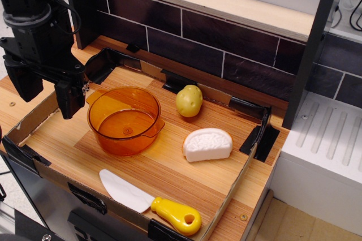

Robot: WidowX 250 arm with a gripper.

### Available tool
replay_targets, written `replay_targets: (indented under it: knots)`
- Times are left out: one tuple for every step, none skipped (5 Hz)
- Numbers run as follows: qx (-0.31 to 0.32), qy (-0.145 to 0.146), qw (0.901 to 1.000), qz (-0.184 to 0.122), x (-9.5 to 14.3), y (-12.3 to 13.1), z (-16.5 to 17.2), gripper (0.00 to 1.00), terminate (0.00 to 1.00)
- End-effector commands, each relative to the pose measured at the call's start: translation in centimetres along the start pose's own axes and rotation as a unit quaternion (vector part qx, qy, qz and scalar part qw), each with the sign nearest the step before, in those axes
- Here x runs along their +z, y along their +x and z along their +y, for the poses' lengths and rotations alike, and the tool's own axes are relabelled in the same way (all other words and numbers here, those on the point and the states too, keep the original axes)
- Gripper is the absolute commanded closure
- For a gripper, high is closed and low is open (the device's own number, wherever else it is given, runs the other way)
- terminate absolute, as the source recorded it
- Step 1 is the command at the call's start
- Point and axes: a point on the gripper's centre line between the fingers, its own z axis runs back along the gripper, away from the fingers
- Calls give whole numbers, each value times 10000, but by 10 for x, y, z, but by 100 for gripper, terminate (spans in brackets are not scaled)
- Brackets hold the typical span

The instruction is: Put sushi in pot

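Observation:
The sushi [207,144] is a white half-moon block with a bumpy top. It lies on the wooden board, right of the pot and below the potato. The pot [124,119] is translucent orange, round and empty, standing upright at the board's left middle. My gripper [47,94] hangs at the far left, above the board's left edge and left of the pot. Its two black fingers [69,99] point down and stand apart with nothing between them. It is far from the sushi.
A yellow-green potato [189,100] sits behind the sushi. A white-bladed, yellow-handled knife [151,202] lies at the front edge. The board has low cardboard walls [238,177] with black tape. A dark tiled wall [226,43] stands behind, a white drain rack [328,133] to the right.

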Motion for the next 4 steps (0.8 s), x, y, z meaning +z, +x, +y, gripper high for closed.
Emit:
replay_targets:
  knots:
    - [0,0,10000,0,0,0,0,0,0]
    - [-758,-17,9971,-97,20,-4,-19,0,0]
    - [-1163,-107,9930,194,31,1,-39,0,0]
    - [-1599,-134,9862,414,34,10,-68,0,0]
